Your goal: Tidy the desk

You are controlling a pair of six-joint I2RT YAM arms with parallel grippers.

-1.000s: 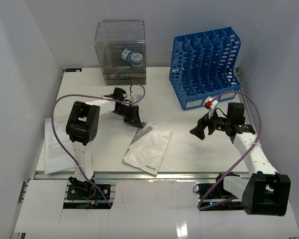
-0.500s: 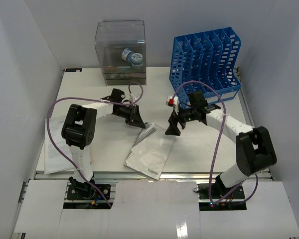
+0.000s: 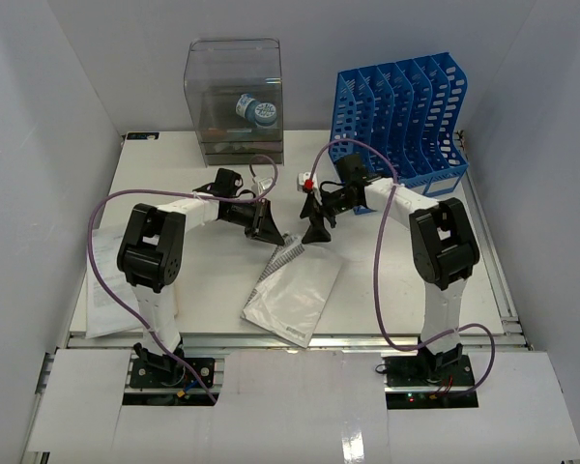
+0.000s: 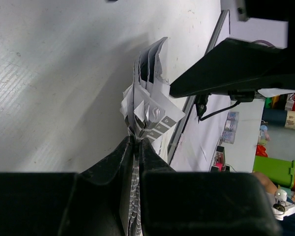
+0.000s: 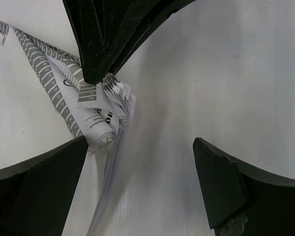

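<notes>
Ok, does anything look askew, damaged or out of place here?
Yes. The paper booklet lies askew, its corner pinched in the left gripper's jaws, with the pages fanned and crumpled there. A loose sheet seems to overhang the left edge of the desk.

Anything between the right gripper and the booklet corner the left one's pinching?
Nothing visible in the gap. The open right gripper hangs beside the booklet corner; only the left gripper, shut on that corner, crowds it.
</notes>
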